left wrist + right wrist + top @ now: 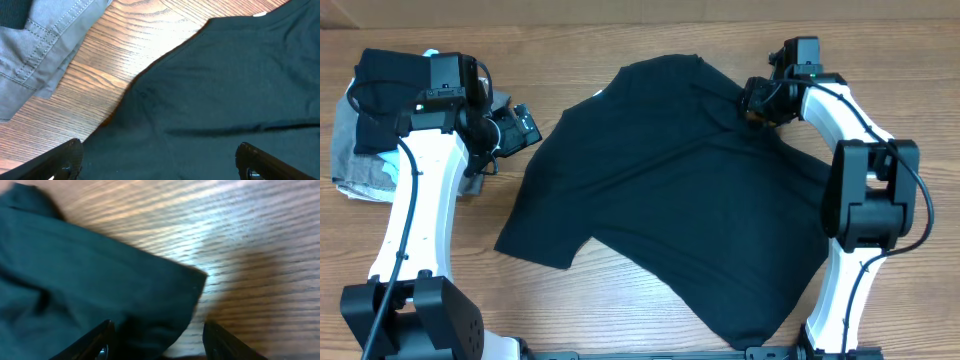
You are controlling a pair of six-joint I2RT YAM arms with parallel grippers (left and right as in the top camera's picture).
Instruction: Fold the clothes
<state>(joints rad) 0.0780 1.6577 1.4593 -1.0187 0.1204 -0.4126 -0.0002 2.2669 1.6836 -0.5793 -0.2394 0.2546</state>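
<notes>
The clothes, a black T-shirt [670, 190], lie spread and rumpled across the middle of the table, with a small white label [598, 95] at the neck. My left gripper [525, 128] hovers at the shirt's left edge, jaws wide open. In the left wrist view the T-shirt [225, 85] fills the space between my fingertips [67, 157], and the left gripper [160, 165] holds nothing. My right gripper [757, 100] is at the far right sleeve. There the sleeve's edge [150, 295] lies between the parted jaws of the right gripper [157, 340], not pinched.
A pile of other garments sits at the far left: a grey one [360, 165] with a dark folded piece [385, 85] on top. The grey garment [35, 55] also shows in the left wrist view. Bare wood [620, 310] lies in front of the shirt.
</notes>
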